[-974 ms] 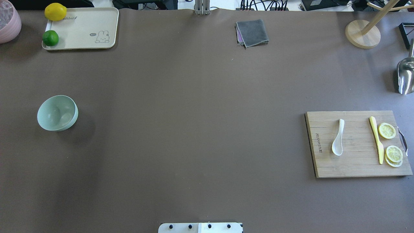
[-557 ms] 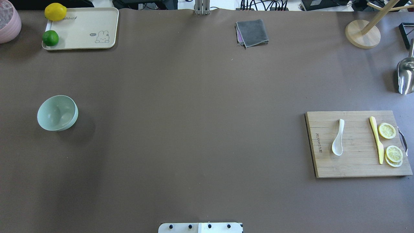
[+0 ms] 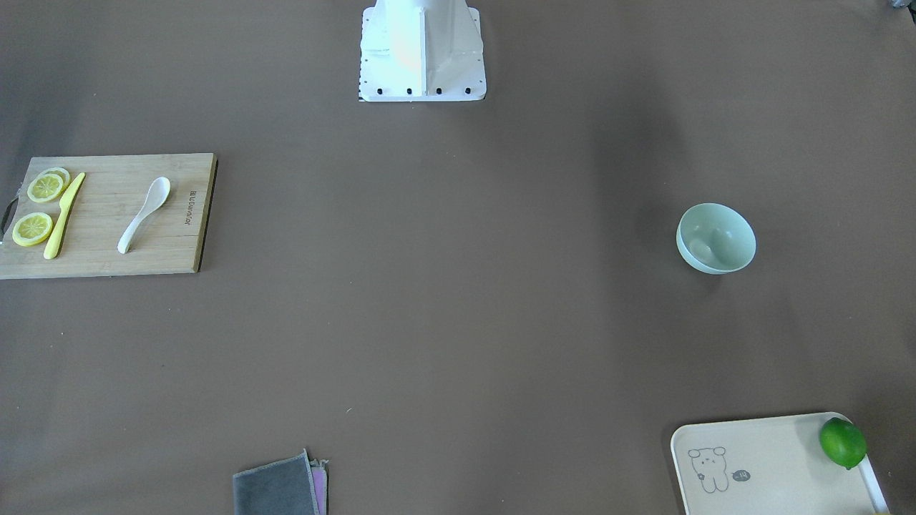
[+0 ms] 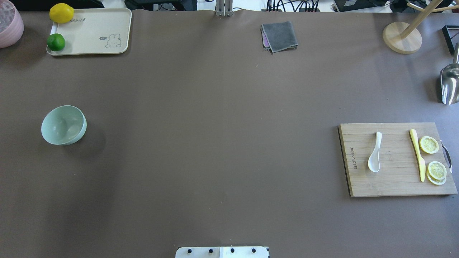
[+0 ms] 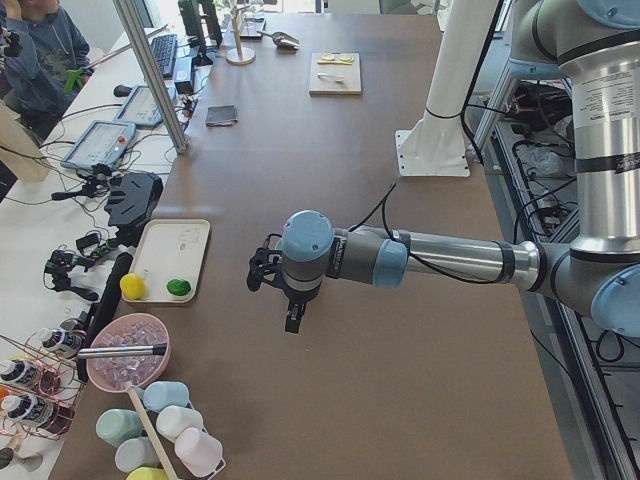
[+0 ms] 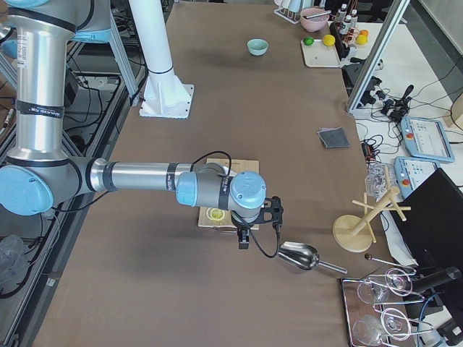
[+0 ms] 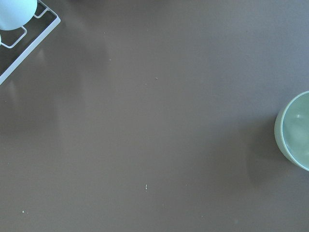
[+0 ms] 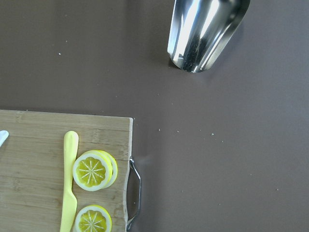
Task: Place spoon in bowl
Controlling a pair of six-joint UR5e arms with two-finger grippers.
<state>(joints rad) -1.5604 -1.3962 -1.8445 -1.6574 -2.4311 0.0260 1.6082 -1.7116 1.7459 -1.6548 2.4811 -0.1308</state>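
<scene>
The white spoon (image 4: 374, 152) lies on a wooden cutting board (image 4: 394, 186) at the right, scoop toward the robot; it also shows in the front view (image 3: 144, 213). The mint-green bowl (image 4: 64, 125) stands empty at the left, also in the front view (image 3: 715, 238) and at the right edge of the left wrist view (image 7: 295, 130). My left gripper (image 5: 292, 322) shows only in the exterior left view, hanging above the table; I cannot tell its state. My right gripper (image 6: 244, 243) shows only in the exterior right view, above the board's outer end; I cannot tell its state.
A yellow knife (image 4: 417, 154) and lemon slices (image 4: 429, 144) share the board. A metal scoop (image 4: 449, 84) lies at the far right. A cream tray (image 4: 96, 28) with a lemon and lime, a grey cloth (image 4: 279, 36) and a wooden stand (image 4: 401, 37) line the far edge.
</scene>
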